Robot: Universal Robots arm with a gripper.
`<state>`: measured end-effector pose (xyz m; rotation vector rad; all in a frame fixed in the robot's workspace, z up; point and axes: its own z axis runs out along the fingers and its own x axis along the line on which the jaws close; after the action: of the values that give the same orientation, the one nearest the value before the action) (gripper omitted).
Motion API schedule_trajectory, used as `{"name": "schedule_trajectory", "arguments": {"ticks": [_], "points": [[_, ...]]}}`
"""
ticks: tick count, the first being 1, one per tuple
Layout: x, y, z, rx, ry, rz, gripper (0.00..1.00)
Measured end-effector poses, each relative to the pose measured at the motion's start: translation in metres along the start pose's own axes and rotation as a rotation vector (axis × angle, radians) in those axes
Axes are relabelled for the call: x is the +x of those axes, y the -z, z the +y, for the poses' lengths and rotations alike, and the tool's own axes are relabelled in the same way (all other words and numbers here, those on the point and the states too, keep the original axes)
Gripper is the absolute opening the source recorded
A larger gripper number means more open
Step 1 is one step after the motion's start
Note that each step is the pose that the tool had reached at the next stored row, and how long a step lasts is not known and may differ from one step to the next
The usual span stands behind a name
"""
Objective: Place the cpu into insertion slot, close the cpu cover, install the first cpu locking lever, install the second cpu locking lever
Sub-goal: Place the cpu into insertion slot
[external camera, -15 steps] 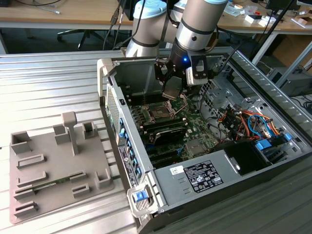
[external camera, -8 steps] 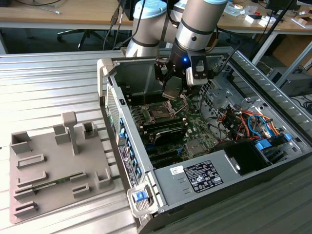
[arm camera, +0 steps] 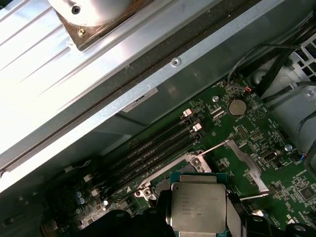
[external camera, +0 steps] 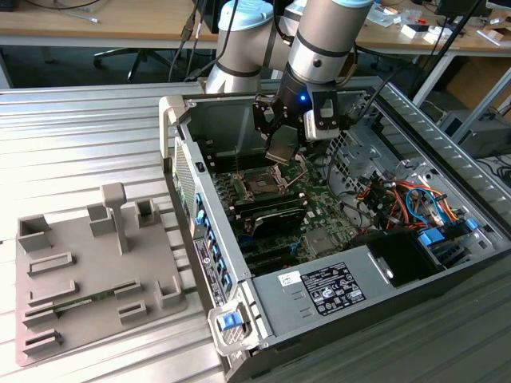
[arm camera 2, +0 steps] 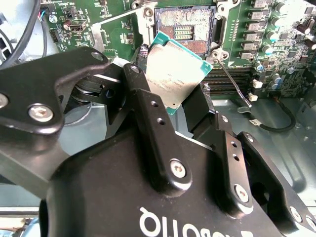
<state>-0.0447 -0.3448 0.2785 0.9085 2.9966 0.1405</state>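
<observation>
My gripper (external camera: 283,137) is shut on the cpu (external camera: 281,148), a thin square chip with a dull metal face. It hangs tilted a little above the green motherboard, just off the insertion slot (external camera: 260,183). In the second wrist view the cpu (arm camera 2: 176,73) sits between the black fingers (arm camera 2: 143,94), with the bare insertion slot (arm camera 2: 183,30) right beyond it. A thin locking lever (arm camera 2: 232,83) sticks out beside the socket. In the first wrist view the cpu (arm camera: 198,207) hides most of the socket, and the cpu cover (arm camera: 243,161) stands swung open to one side.
The open computer case (external camera: 185,171) walls in the board. Black memory slots (arm camera: 148,153) run beside the socket. Coloured cables (external camera: 407,199) and a power supply (external camera: 331,289) fill the exterior view's right. A grey fixture tray (external camera: 84,267) lies on the exterior view's left.
</observation>
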Motion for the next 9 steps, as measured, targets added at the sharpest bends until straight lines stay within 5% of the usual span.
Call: {"name": "schedule_trajectory", "arguments": {"ticks": [9], "points": [[0.0000,-0.0005,0.0000,-0.0002,-0.007,-0.0006,0.55]]}}
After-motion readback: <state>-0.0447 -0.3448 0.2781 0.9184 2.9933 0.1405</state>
